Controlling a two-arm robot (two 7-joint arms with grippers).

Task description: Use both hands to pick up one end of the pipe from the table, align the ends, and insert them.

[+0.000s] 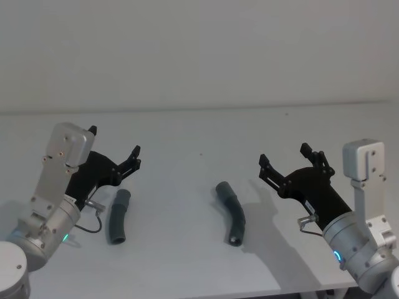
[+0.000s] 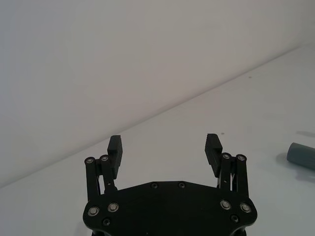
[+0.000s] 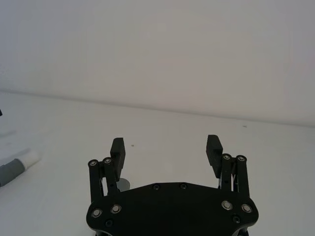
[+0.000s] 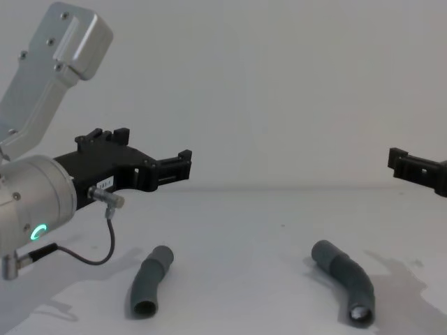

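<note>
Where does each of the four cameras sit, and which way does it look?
Head: on the head, looking down at the table, grey pipe piece and white-tipped pipe piece; both arms, left end effector and right end effector open.
Chest: lower, looking across the table; left arm large, right end effector at the edge.
Left wrist: behind its own fingers, facing the wall; a grey pipe end.
Right wrist: likewise; the white tip.
Head and chest share both pieces.

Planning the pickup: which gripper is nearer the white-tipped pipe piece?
Right. The right gripper hovers just right of the white-tipped piece; the left gripper hovers far left, by the other piece.
</note>
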